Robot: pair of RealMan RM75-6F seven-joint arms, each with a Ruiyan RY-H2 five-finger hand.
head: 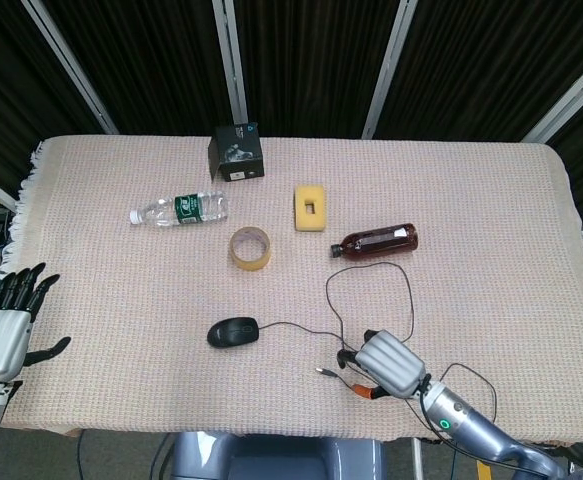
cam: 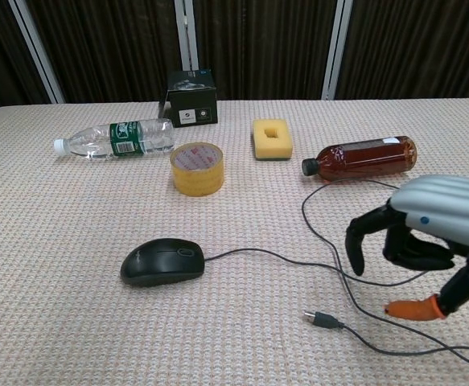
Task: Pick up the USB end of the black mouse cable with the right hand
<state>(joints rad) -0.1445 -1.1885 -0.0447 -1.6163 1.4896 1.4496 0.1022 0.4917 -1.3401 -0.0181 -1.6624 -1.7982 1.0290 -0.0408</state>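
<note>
While my right robot hand [cam: 427,241] hovers with fingers curled downward, holding nothing, the USB end [cam: 321,319] lies on the desk [cam: 57,265] just at its 8 o'clock, black mouse [cam: 162,262] at 9 o'clock.

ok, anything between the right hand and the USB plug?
Nothing but cloth and black cable: chest view shows a clear gap from right hand to USB plug.

A beige woven cloth [head: 121,290] covers the bench, fringed along its left edge. Behind the far edge hang dark pleated curtains [cam: 113,48], crossed by slanted pale metal bars [head: 229,60]. The light is even and soft.
</note>
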